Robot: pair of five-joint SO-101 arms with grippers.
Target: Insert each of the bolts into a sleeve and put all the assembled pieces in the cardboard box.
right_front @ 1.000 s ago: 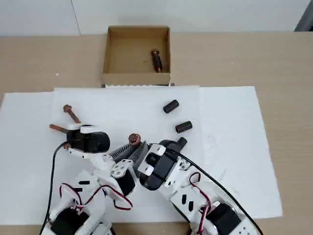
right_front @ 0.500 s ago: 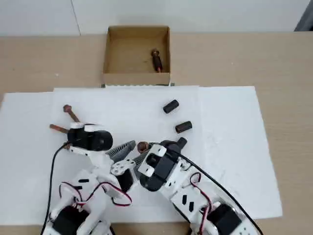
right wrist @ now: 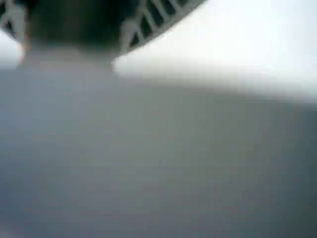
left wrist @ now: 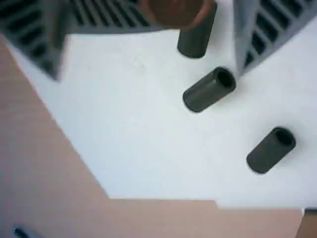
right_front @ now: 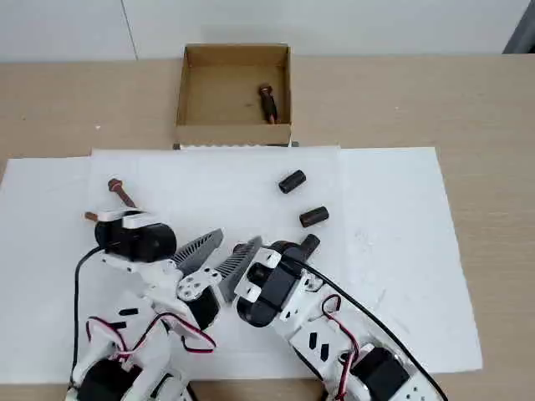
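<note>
Bolt head atop sleeve | left gripper fingers spread, holding nothing | right gripper grip unclear | loose sleeves nearby

High camera: fixed, off arms, above table. Looks steeply down. Arm bases at near edge, cardboard box at far side. Far enough to take in whole white sheet.

Left wrist camera: on left arm, low over sheet, faces down and across it toward loose sleeves. Near view. Shares with high view same sleeves, sheet around them, strip of bare table.

Right wrist camera: on right arm, extremely near to blurred grey surface. Facing direction cannot be told. Shares only bit of sheet.
</note>
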